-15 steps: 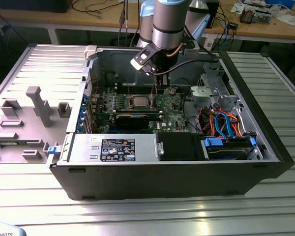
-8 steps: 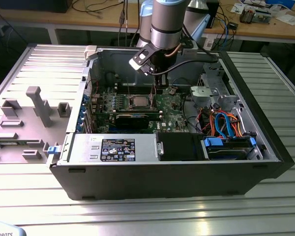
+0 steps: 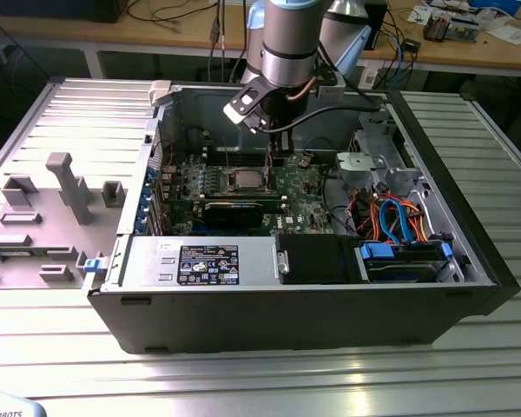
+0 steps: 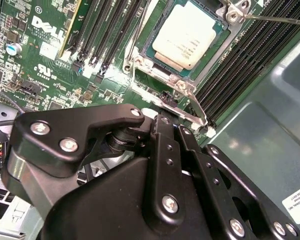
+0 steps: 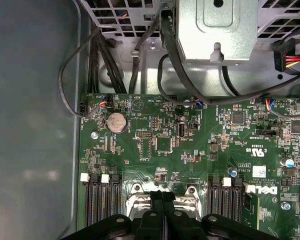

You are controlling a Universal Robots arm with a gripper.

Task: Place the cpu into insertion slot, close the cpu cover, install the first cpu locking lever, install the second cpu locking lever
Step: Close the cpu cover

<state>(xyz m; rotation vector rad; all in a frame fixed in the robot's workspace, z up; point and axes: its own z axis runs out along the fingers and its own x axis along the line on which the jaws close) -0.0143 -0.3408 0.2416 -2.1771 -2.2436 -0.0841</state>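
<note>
Up close, the gripper (image 5: pixel 162 196) is hanging with its jaws pressed narrow, gripping nothing that I can see. Its tip is sitting just beside the silver cpu cover (image 4: pixel 162 85), which is looking raised on its hinge edge rather than lying flat, though I cannot be sure. Just beyond, the cpu (image 4: pixel 187 32) is already lying square in the insertion slot (image 4: pixel 229 14), pale face up, so closing the cover is reading as the step in hand. Doing it well is calling for a slow, even push on the frame's edge, keeping the tip off the chip. Past the slot, a thin locking lever (image 4: pixel 275 19) is standing clear. Black memory slots (image 4: pixel 105 30) are flanking the socket closely, and the grey case wall (image 4: pixel 262 125) is crowding one side. Free room is lying mostly overhead, above the open computer case (image 3: pixel 286 313) on the ribbed worktop (image 3: pixel 243 382).
</note>
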